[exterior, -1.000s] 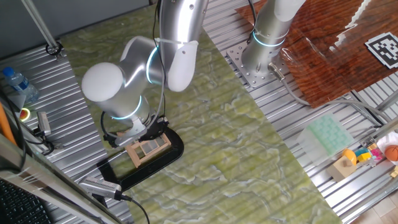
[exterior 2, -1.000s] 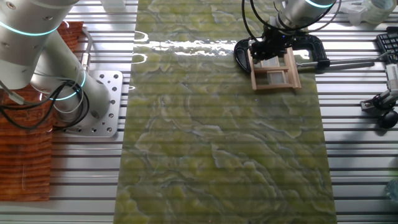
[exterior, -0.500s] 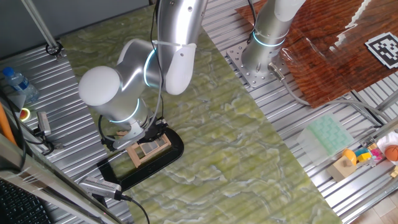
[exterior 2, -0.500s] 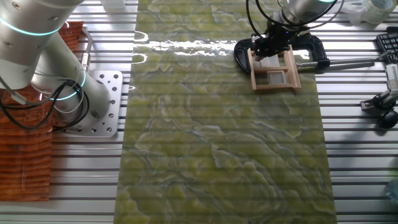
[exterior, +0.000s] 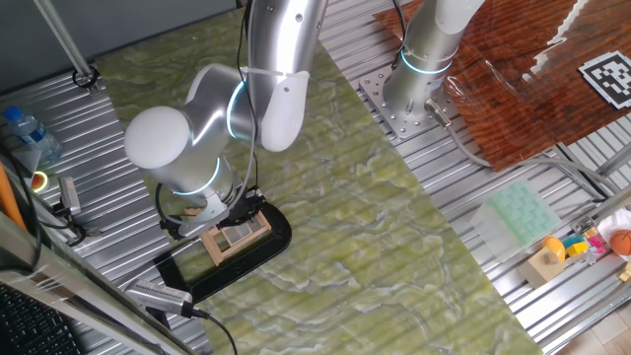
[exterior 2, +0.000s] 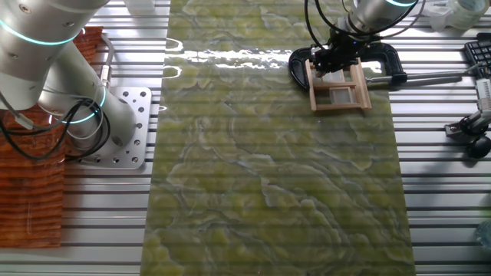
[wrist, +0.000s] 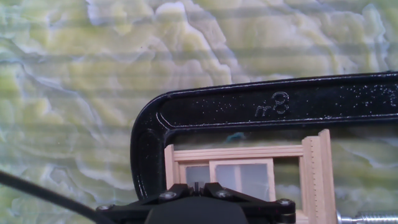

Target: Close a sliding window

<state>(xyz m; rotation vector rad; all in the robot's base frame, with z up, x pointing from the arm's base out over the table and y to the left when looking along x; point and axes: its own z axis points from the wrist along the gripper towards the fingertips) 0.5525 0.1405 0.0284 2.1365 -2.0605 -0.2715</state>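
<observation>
The sliding window is a small light-wood frame with two grey panes, lying flat inside a glossy black clamp-shaped base on the green mat. It also shows in the other fixed view and in the hand view, where the base arcs over it. My gripper hangs over the window's end nearest the base's bend. In the hand view the gripper fills the bottom edge, with its jaws together. Its fingertips are mostly hidden by the hand, and contact with a pane cannot be judged.
A second arm's base stands at the back. The clamp's screw rod sticks out sideways. A water bottle, a tan wooden block, a pale green pad and small toys lie on the slatted metal.
The arm has shifted slightly away from the base's bend end of the window over the first half second. It has held still since. The window frame has not moved.
</observation>
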